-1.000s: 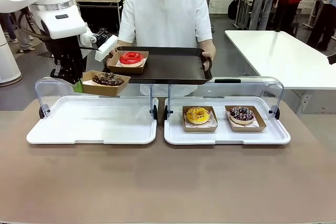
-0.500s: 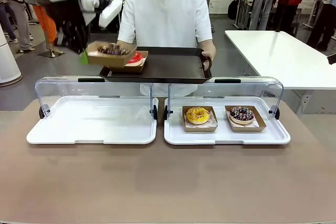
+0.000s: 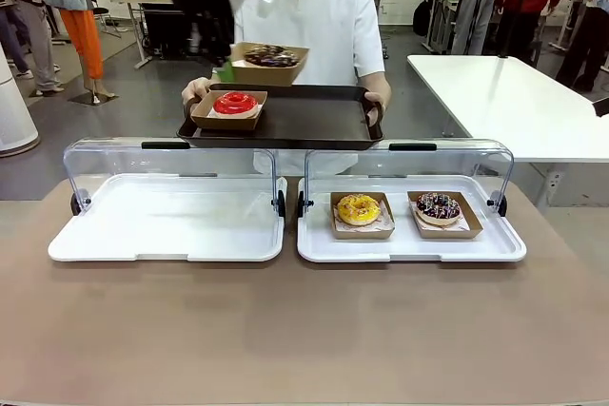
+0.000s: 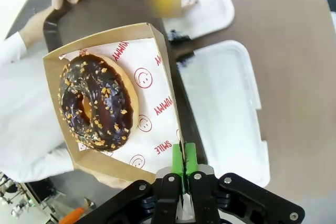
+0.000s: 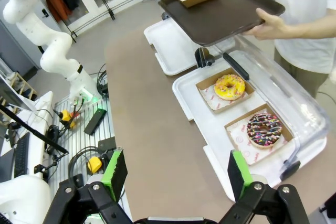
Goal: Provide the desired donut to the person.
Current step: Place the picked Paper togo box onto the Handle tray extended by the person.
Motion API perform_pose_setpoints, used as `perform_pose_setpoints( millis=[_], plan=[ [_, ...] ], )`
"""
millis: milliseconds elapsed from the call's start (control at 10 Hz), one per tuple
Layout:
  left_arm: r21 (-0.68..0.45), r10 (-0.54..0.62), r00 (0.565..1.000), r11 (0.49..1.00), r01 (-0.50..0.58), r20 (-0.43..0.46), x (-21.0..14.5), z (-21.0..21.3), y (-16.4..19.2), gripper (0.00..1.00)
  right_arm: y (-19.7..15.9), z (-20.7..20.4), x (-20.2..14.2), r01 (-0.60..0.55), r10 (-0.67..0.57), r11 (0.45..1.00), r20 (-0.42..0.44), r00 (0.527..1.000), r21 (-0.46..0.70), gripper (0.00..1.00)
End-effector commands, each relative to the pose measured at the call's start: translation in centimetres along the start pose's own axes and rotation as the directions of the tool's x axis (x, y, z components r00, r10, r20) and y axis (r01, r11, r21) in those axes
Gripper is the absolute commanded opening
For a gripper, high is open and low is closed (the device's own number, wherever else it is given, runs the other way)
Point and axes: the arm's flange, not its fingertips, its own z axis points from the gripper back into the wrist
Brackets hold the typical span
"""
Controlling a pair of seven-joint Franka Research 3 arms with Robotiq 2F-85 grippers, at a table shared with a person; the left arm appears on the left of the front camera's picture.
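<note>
In the front view, the person [image 3: 309, 21] holds a dark tray [image 3: 314, 121] level by both ends above the table; on its left part sits a cardboard box with a red donut [image 3: 235, 103]. The left gripper [image 3: 225, 71], reaching in from high on the left, pinches the left edge of a second cardboard box [image 3: 268, 65] holding the chocolate donut [image 3: 271, 55], which hangs flat in the air above the tray's middle, in front of the person's chest. On the table, the left white tray [image 3: 166, 221] lies bare under its raised clear lid, while the right white tray [image 3: 409, 246] carries a yellow donut [image 3: 359, 208] and a sprinkled chocolate donut [image 3: 438, 205], each in its own box. In the left wrist view, the green pads [image 4: 184, 163] are clamped shut on the box wall (printed paper lines the box), the chocolate donut lying flat beyond them. In the right wrist view, the right gripper [image 5: 177, 174] stands wide apart, holding nothing, well back from the donuts.
</note>
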Motion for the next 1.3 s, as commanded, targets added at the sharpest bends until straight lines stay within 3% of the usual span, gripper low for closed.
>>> perform_pose_setpoints(
  millis=[0, 600, 1200],
  plan=[
    [0.005, 0.037, 0.999, 0.999, -0.037, 0.012, 1.7, -0.8, 2.6, 0.01, 0.0, -0.1, 0.0, 0.004, -0.004, 1.0, 0.01, 1.0, 0.002, 1.0],
    [-0.074, 0.099, 0.994, 0.992, -0.102, -0.041, 4.5, -7.4, 8.5, 0.01, 0.0, -0.1, 0.0, 0.004, -0.004, 1.0, 0.01, 1.0, 0.002, 1.0],
    [-0.118, 0.114, 0.987, 0.985, -0.126, -0.11, 4.9, -11.8, 9.7, 0.01, 0.0, -0.1, 0.0, 0.004, -0.004, 1.0, 0.01, 1.0, 0.002, 1.0]
  ],
)
